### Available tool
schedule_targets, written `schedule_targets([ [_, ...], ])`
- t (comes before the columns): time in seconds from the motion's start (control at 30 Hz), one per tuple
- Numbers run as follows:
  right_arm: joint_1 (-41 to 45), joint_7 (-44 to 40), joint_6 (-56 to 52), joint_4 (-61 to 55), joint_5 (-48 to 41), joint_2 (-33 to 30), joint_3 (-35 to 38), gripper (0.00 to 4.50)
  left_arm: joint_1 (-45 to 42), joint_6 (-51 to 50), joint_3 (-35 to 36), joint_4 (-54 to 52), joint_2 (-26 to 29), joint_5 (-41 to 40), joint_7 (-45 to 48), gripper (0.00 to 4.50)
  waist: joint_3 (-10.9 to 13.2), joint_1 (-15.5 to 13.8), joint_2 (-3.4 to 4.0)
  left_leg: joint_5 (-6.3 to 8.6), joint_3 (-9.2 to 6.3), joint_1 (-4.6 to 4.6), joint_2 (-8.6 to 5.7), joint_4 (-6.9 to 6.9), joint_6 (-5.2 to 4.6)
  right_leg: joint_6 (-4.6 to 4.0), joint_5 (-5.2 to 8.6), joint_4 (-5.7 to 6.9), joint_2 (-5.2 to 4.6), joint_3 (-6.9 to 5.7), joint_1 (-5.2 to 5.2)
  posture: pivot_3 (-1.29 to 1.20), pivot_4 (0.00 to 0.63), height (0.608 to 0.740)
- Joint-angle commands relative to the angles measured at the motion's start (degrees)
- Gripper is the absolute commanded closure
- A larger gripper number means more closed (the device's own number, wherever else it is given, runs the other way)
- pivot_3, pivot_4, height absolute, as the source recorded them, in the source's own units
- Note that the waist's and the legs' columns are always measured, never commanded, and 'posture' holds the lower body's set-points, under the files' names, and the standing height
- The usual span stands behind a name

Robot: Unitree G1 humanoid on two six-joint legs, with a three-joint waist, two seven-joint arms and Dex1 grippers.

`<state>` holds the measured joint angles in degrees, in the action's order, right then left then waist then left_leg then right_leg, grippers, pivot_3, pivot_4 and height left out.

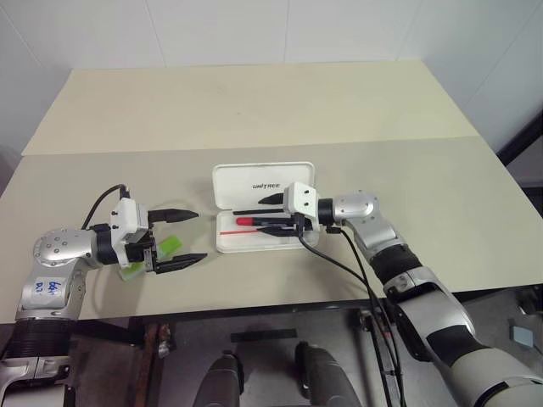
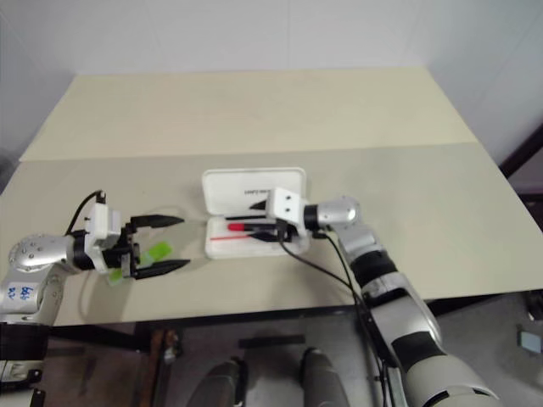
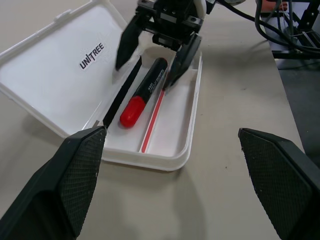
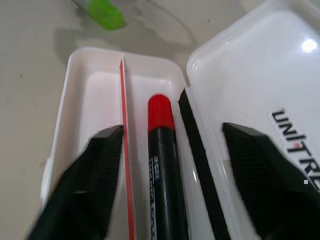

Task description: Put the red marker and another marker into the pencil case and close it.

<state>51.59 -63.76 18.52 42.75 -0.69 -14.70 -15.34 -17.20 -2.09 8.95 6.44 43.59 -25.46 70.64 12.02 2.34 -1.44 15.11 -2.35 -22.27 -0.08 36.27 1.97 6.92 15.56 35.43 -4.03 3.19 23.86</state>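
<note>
The white pencil case (image 1: 231, 183) lies open mid-table, its lid with the dark lettering laid flat on the far side. In its tray lies the red marker (image 3: 145, 90), red cap pointing to the robot's left, beside the red line. My right gripper (image 1: 262, 215) hovers over the tray, open, its fingers (image 4: 85, 175) on either side of the marker and not gripping it. The light green marker (image 1: 170, 246) rests on the table left of the case. My left gripper (image 1: 201, 235) is open above the green marker, holding nothing, its fingers pointing towards the case.
The beige table (image 1: 254, 102) stretches far behind the case, with a seam across its middle. A black cable (image 1: 339, 263) trails from the right wrist over the table's front edge.
</note>
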Motion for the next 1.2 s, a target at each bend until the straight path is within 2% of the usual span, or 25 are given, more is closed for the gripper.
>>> schedule_targets([
  [0.03,0.76,-1.05,-0.60,-5.22,-3.13,0.91,1.81,0.04,0.61,-0.09,1.70,-2.36,0.64,-0.88,-0.46,0.00,0.00,0.09,0.00,0.00,0.00,0.00,0.00,0.00,0.00,0.00,0.00,0.00,0.00,0.00,0.00,0.00,0.150,0.740],
  [0.2,-2.47,-4.04,-9.31,-18.92,-10.44,0.74,3.11,0.01,1.37,-0.04,2.13,-2.84,0.76,-0.79,-0.71,0.00,0.01,0.55,0.01,0.00,-0.03,-0.01,0.04,-0.08,0.00,0.00,0.00,0.02,0.01,0.01,0.05,0.00,0.150,0.740],
  [0.23,-4.71,-5.06,-12.92,-24.54,-13.62,-0.05,3.45,0.01,1.95,0.06,2.59,-2.88,0.96,-0.78,-0.87,0.00,0.01,0.55,0.01,0.00,-0.06,-0.01,0.06,-0.08,0.01,-0.01,0.01,0.02,0.01,0.01,0.05,0.00,0.150,0.740],
  [0.33,-11.01,-6.57,-21.31,-38.06,-19.97,-3.52,4.53,0.01,3.97,0.50,4.55,-2.63,1.66,-0.68,-1.55,0.00,0.00,0.42,0.01,0.01,-0.19,-0.02,0.08,-0.15,0.02,-0.01,0.03,-0.01,-0.04,-0.02,0.07,0.00,0.150,0.740],
  [0.5,-20.94,-7.76,-27.06,-50.64,-26.17,-12.11,8.84,0.01,9.12,1.41,9.69,-1.72,3.05,-0.76,-2.38,0.00,0.00,-0.18,0.01,0.02,-0.19,0.00,0.01,-0.13,-0.01,0.00,0.06,-0.30,-0.16,-0.01,0.05,0.00,0.150,0.740],
  [0.63,-26.24,-9.75,-26.18,-52.51,-27.52,-18.77,12.99,0.01,12.59,2.36,12.99,0.56,4.23,-0.65,-2.27,0.00,0.01,-0.54,0.01,0.03,-0.11,0.03,0.04,-0.15,-0.02,-0.04,0.08,-0.37,-0.18,0.01,0.04,0.00,0.150,0.740],
  [0.8,-29.54,-12.14,-23.44,-51.12,-25.76,-23.99,14.86,0.01,13.46,4.07,13.90,4.67,3.96,0.24,-3.01,0.00,0.00,-0.75,0.01,0.03,0.00,0.12,0.12,-0.15,-0.03,-0.14,0.12,-0.37,-0.19,-0.10,-0.08,0.00,0.150,0.740],
  [1.2,-30.29,-8.31,-24.27,-54.91,-26.18,-24.14,15.26,0.01,10.83,5.54,9.16,14.93,0.68,4.10,-6.06,0.00,0.00,-0.78,0.00,0.03,-0.02,0.09,0.10,-0.13,-0.03,-0.09,0.10,-0.40,-0.30,-0.13,-0.10,0.00,0.150,0.740],
])
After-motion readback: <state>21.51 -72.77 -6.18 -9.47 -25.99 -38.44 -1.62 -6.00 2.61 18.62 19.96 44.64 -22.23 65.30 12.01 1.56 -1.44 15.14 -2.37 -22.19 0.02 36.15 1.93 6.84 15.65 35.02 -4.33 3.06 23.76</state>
